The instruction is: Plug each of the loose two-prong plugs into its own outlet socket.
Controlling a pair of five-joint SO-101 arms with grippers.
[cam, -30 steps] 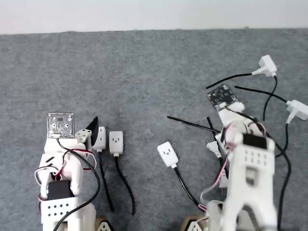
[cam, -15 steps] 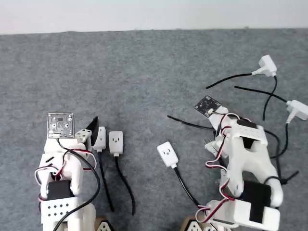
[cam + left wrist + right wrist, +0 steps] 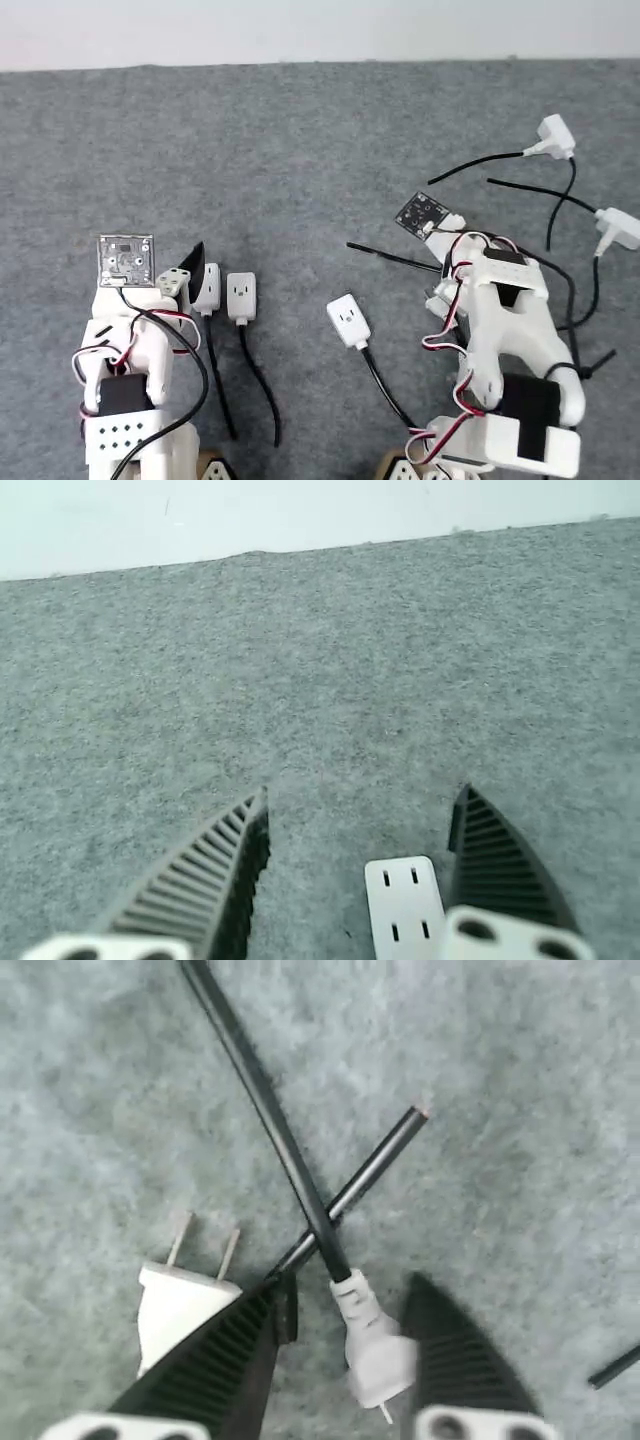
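Since a second ago the right arm (image 3: 505, 320) had folded down near the middle socket (image 3: 349, 322). Left wrist view: the left gripper (image 3: 363, 810), well apart from that socket, stood open near a second socket (image 3: 405, 905). Right wrist view: the right gripper (image 3: 350, 1295) stood open astride a plug (image 3: 375, 1345), holding nothing; closing might catch the crossing cable (image 3: 385, 1150) too and twist the plug.

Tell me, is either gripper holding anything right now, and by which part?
Nothing is held. Both open: left gripper hovers near an outlet socket, right gripper flanks a plug.
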